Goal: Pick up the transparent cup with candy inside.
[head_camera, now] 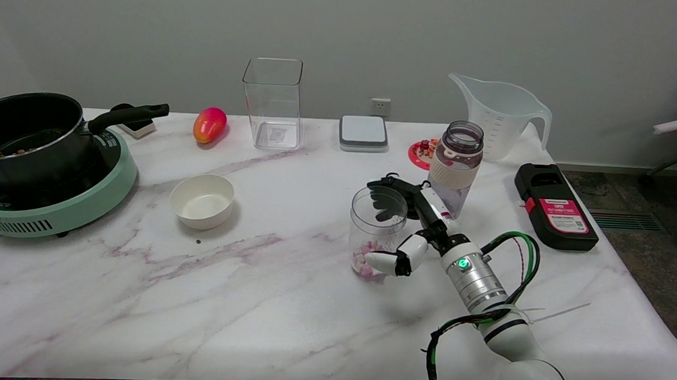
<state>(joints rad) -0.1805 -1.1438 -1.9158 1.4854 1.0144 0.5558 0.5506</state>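
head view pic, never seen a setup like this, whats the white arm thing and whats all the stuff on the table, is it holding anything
There is one picture, taken from a camera above the table's near side. The white arm reaching in from the lower right ends in a robot hand with many fingers. Its fingers wrap around the transparent cup, which has pink and white candy at the bottom. The cup looks to be standing on the marble table, not yet lifted.

Also on the table: a black pot on a green cooker, a white bowl, a mango, a tall clear container, a water bottle and a measuring jug.
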